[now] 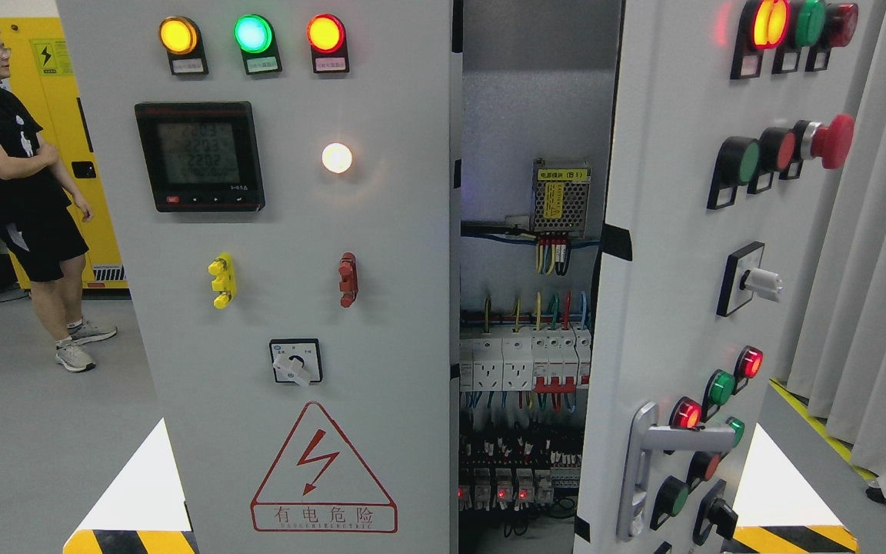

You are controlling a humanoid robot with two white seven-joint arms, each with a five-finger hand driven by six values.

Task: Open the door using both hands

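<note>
A grey electrical cabinet fills the head view. Its left door (381,254) carries four lit lamps, a digital meter (199,156), a rotary switch (295,362) and a red warning triangle (323,473). The right door (666,254) is swung outward, angled toward me, with lamps, push buttons and a silver lever handle (662,450) at its lower edge. Between the doors a gap shows the inside: a power supply (560,198), breakers (524,362) and coloured wiring. Neither of my hands or arms appears anywhere in the view.
A person in black (16,185) stands at the far left before a yellow cabinet (66,85). Grey curtains (866,231) hang at the right. Yellow-black striped floor markings (131,541) lie at the lower left and lower right.
</note>
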